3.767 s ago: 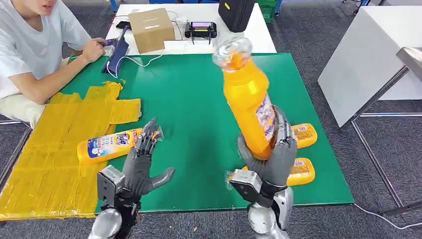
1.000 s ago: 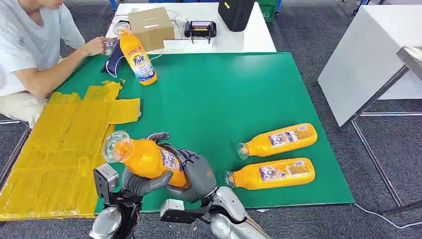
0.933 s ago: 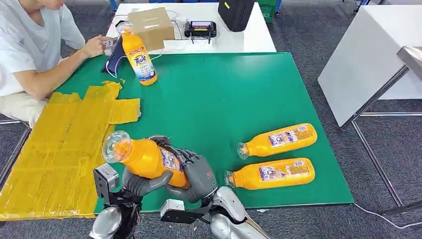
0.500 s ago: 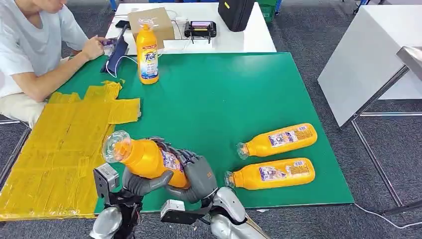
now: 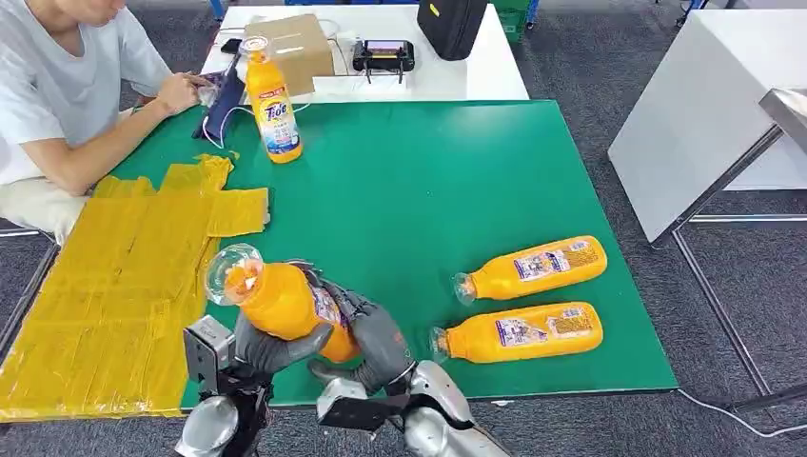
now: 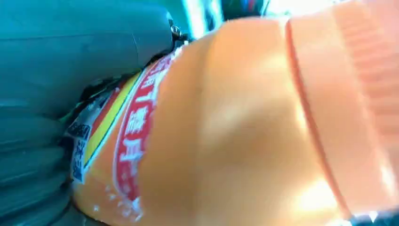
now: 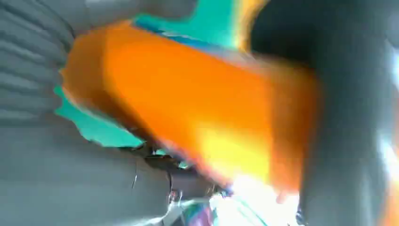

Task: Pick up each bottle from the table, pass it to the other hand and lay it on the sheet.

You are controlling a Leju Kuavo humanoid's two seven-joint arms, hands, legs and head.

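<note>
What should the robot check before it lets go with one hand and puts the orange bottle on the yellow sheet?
1. Left hand wraps the orange plastic bottle: ok.
2. Right hand touches the same bottle: ok, so the handover isn't finished.
3. Left grip firm enough to hold alone: cannot tell.
4. Bare room on the yellow taped sheet beside the hands: ok.
5. Person's arm off the sheet's near part: ok.
6. Two lying orange bottles away from the path: ok.
</note>
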